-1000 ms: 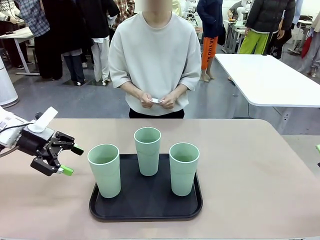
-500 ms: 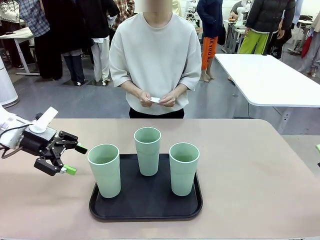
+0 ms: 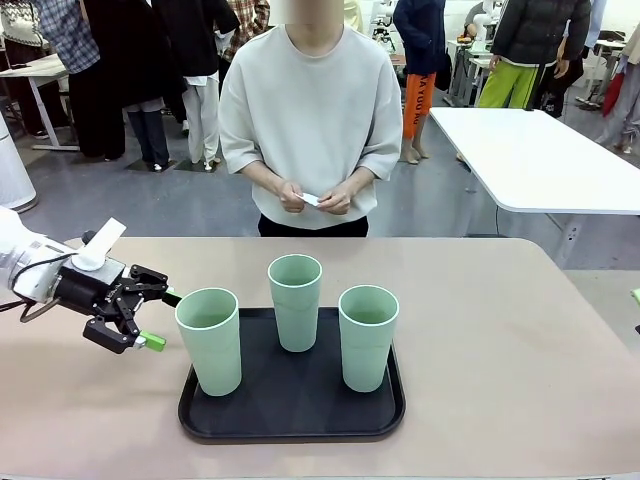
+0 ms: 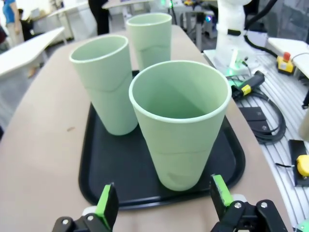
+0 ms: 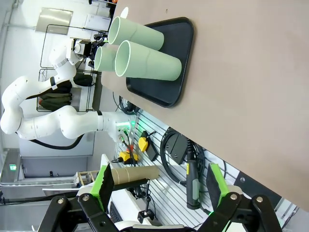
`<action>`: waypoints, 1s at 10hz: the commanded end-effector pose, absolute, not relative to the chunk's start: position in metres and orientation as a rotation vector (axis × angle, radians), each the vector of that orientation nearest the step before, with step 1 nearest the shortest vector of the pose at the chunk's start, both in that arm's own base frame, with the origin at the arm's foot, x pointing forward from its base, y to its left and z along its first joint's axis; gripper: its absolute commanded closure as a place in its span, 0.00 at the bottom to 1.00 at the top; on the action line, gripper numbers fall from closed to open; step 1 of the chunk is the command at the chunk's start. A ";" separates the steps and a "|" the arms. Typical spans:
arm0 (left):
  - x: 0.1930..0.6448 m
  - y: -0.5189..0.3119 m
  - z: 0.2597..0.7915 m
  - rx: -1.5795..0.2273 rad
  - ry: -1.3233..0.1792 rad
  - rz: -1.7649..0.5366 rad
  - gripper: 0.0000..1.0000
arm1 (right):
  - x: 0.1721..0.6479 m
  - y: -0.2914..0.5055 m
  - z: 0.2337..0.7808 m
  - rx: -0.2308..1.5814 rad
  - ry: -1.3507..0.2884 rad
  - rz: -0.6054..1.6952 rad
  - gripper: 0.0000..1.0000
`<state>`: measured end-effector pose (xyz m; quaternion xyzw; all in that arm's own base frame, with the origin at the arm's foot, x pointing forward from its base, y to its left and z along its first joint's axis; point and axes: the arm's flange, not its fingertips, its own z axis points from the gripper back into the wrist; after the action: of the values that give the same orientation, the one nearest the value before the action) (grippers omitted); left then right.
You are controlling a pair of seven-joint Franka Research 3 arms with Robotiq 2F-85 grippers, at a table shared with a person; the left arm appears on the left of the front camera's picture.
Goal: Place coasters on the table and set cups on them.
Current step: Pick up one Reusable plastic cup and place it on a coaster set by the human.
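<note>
Three tall mint-green cups (image 3: pixel 295 300) are standing upright on a black tray (image 3: pixel 290 425) at the table's (image 3: pixel 500 340) 6 o'clock side. They are matte, handleless and tapering toward the base, each with a faint ridge below the rim. One is sitting at the tray's 12 o'clock edge, one at 8 o'clock and one at 4 o'clock, all apart from each other.

The left arm (image 3: pixel 30 262) is hovering at 9 o'clock of the 8 o'clock cup. The left jaws are gaping wide and gripping nothing, with their green pads (image 4: pixel 107 205) lined up on that cup, near it but not touching.

The right jaws are likewise standing fully apart and empty, beyond the table's edge.

At 12 o'clock a person is holding small white coasters (image 3: pixel 311 199) between both hands (image 3: pixel 293 200); its edging is too small to make out.

Lettering is running down an orange trouser leg (image 3: pixel 418 100) in the background, too small to read.
</note>
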<state>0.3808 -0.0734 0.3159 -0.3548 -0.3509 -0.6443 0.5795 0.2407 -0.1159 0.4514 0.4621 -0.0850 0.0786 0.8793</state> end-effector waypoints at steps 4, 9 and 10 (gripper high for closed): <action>0.389 -0.077 0.295 -0.913 -0.883 -1.542 0.00 | 0.242 -0.116 0.450 0.982 -0.188 0.172 0.00; 0.396 -0.088 0.283 -0.911 -0.893 -1.598 0.00 | 0.242 -0.116 0.450 0.982 -0.188 0.172 0.00; 0.397 -0.091 0.282 -0.919 -0.893 -1.602 0.00 | 0.242 -0.116 0.450 0.982 -0.188 0.172 0.00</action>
<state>0.3919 -0.0889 0.2887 -0.3870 -0.3531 -0.6641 0.5333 0.2407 -0.1160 0.4514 0.4621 -0.0851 0.0785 0.8793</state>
